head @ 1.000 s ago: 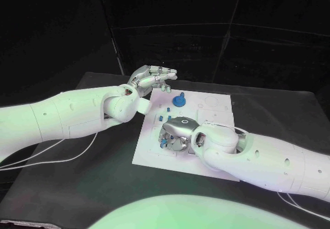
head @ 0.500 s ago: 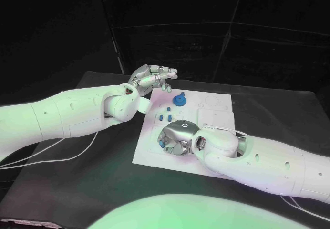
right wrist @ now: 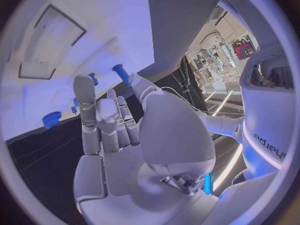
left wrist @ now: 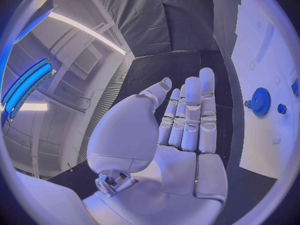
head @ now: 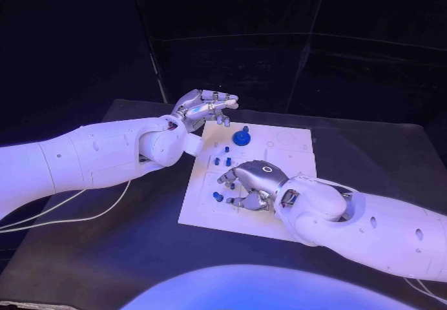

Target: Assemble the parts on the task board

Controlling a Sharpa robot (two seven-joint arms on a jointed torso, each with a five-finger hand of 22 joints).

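Dim overall, washed in blue-violet light. Black backdrop swallowing the upper frame. Soft glare on the white arms. Heavy fisheye bending at wrist-view rims; bright strip lamps upper left.

We can read only one piece of lettering: the word "sharpa", in dark letters running along the robot's white arm (right wrist: 267, 140) in the right wrist view, just beside the right hand (right wrist: 134, 135) and its wrist. We find nothing else legible on the task board (head: 289, 155).
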